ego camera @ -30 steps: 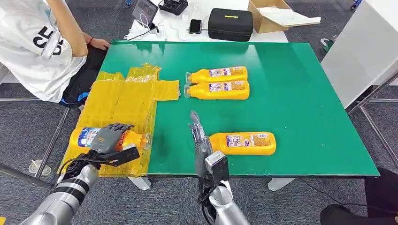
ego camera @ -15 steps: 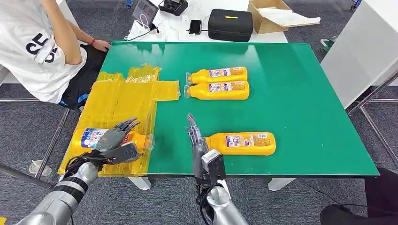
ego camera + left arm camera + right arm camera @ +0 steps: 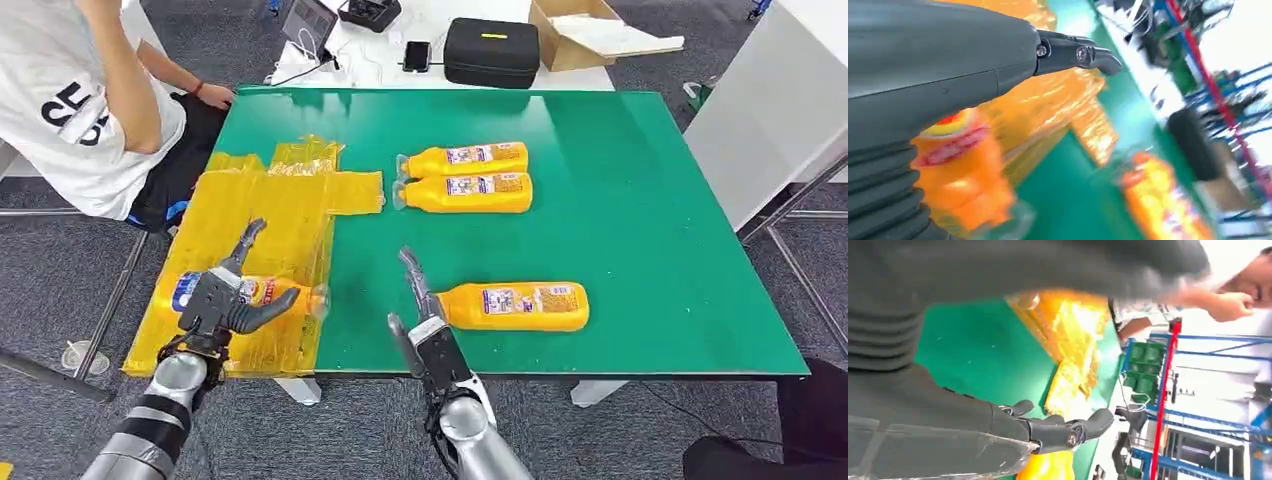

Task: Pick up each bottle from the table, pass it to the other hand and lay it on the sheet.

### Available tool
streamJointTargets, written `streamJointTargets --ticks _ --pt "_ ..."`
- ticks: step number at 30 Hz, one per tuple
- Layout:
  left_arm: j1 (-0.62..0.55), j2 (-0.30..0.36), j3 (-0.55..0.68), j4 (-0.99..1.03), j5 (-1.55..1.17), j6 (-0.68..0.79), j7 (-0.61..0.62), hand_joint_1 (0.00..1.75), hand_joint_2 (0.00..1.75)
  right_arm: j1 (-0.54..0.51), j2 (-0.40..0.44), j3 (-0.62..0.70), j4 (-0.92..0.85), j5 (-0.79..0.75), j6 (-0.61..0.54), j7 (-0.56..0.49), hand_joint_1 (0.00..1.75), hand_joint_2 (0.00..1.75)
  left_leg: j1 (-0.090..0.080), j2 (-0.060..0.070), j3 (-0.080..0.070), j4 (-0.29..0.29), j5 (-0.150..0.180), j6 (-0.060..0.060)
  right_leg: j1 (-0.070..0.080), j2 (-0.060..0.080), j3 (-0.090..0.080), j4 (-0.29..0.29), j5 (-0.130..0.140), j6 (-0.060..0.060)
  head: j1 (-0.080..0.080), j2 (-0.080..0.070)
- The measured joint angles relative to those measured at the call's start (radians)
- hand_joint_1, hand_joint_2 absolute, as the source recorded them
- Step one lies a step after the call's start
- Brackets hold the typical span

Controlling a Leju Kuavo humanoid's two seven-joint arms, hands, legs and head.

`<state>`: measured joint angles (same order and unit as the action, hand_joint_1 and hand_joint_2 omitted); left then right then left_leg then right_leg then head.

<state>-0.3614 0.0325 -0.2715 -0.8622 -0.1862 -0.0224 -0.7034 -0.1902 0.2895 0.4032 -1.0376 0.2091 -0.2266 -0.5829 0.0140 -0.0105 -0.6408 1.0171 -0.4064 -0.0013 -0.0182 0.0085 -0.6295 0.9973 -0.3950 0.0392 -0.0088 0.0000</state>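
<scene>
An orange bottle lies on its side on the yellow sheet near the table's front left corner. My left hand hovers over it with fingers spread and lifted, holding nothing. The left wrist view shows the same bottle just below that hand's fingers. Another orange bottle lies on the green table near the front edge. My right hand stands beside its cap end, fingers straight and empty. Two more bottles lie side by side further back.
A person in a white shirt sits at the table's left side, one hand by the far left corner. Behind the table are a black case, a cardboard box and a phone. A white cabinet stands at the right.
My left hand has opened and lifted its fingers off the bottle, which now lies free on the sheet. My right hand has tilted a little toward the near bottle's cap.
</scene>
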Motion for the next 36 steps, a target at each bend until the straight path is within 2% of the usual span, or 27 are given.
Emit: streamJointTargets --ticks 3,8,11,13,17,22,29,36 --pt "0.014 -0.051 0.100 -0.053 0.006 0.086 0.000 0.00 1.75 0.000 -0.013 -0.002 -0.011 0.060 -0.037 0.035 0.00 1.75 0.000 0.001 0.000 0.000 0.000 0.000 0.000 0.000 -0.001 0.000 0.000 0.000 0.000 0.000" --pt "0.025 -0.098 0.201 -0.098 0.003 0.109 0.001 0.00 1.75 -0.001 -0.033 -0.006 -0.029 0.087 -0.050 0.050 0.00 1.75 0.001 0.001 0.000 0.000 0.000 0.000 0.001 0.000 -0.001 0.000 0.000 0.000 -0.001 0.000" --pt "0.041 -0.127 0.249 -0.154 0.037 0.251 0.001 0.00 1.75 -0.002 -0.056 -0.006 -0.049 0.207 -0.119 0.122 0.00 1.75 0.001 0.001 0.000 0.000 0.000 0.000 0.001 0.000 -0.002 0.000 0.000 0.000 -0.001 0.000" --pt "0.051 -0.147 0.283 -0.192 0.073 0.304 0.001 0.00 1.75 -0.005 -0.094 -0.006 -0.080 0.302 -0.125 0.190 0.00 1.75 0.001 0.001 0.000 0.000 0.000 0.000 0.001 0.000 -0.001 0.000 0.000 0.000 -0.001 0.000" --pt "0.099 -0.159 0.324 -0.271 0.072 0.341 0.001 0.00 1.75 -0.014 -0.200 -0.012 -0.156 0.434 -0.046 0.316 0.00 1.75 -0.001 0.000 -0.001 0.000 0.000 0.000 -0.001 0.000 -0.001 0.000 0.000 0.000 -0.001 0.000" --pt "0.146 -0.178 0.334 -0.290 0.051 0.337 0.001 0.00 1.75 -0.040 -0.321 -0.019 -0.188 0.451 0.115 0.412 0.00 1.75 -0.002 0.000 -0.001 0.000 -0.001 0.001 -0.002 0.000 -0.001 -0.001 0.000 0.000 0.000 0.000" --pt "0.156 -0.202 0.332 -0.235 0.030 0.341 0.002 0.00 1.75 -0.045 -0.455 -0.027 -0.174 0.402 0.241 0.434 0.00 1.75 -0.002 0.000 -0.001 0.000 -0.001 0.001 -0.002 0.000 -0.001 -0.001 0.000 0.000 -0.001 0.000" --pt "0.150 -0.204 0.329 -0.189 0.030 0.346 0.002 0.00 1.75 -0.052 -0.520 -0.024 -0.170 0.384 0.292 0.442 0.00 1.75 -0.002 0.000 -0.001 0.000 -0.001 0.001 -0.002 0.000 -0.001 -0.001 0.000 0.000 -0.001 0.000"
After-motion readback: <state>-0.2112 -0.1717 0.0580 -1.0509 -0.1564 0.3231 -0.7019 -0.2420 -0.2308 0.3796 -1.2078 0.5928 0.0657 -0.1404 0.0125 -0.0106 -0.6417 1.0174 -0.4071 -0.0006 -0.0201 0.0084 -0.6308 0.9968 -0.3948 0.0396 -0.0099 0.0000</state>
